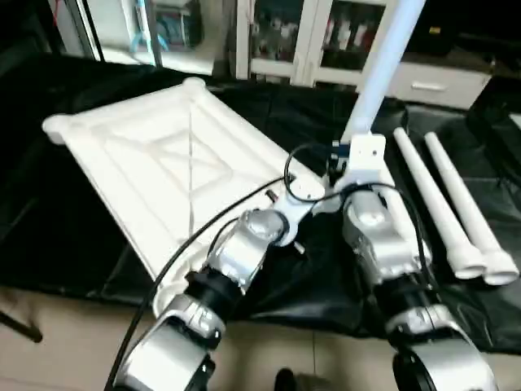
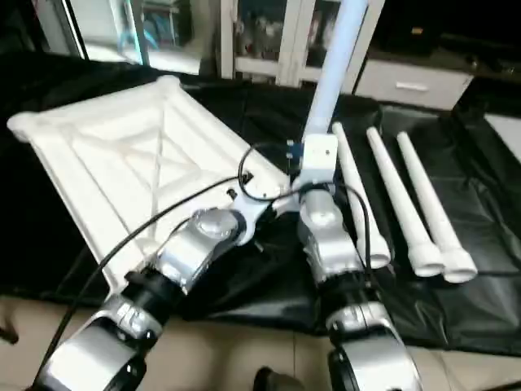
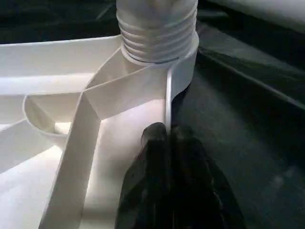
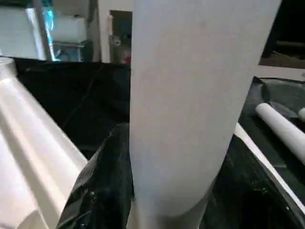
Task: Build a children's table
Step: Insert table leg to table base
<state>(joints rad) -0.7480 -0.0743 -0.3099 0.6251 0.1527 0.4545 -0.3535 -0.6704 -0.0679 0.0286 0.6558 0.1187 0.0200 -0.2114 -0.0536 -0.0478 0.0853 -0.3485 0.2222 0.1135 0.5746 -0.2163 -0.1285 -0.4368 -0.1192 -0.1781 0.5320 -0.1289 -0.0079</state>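
Note:
The white tabletop point(image 1: 163, 155) lies underside up on a black cloth, its X ribs showing. One white leg point(image 1: 383, 65) stands upright at the tabletop's near right corner. Its ribbed end point(image 3: 157, 33) sits in the round corner socket point(image 3: 190, 55). My right gripper point(image 4: 162, 200) is shut on the lower part of this leg; a black finger point(image 4: 102, 186) shows on each side of the tube. My left gripper point(image 3: 169, 138) is shut on the tabletop's thin rim point(image 3: 167, 95), just short of that socket.
Three spare legs point(image 2: 354, 195) point(image 2: 391, 195) point(image 2: 427, 204) lie side by side on the black cloth point(image 1: 49, 212) to my right, ribbed ends towards me. Glass-fronted cabinets point(image 1: 317, 32) stand behind the work surface. Beige floor point(image 1: 65, 334) shows below its front edge.

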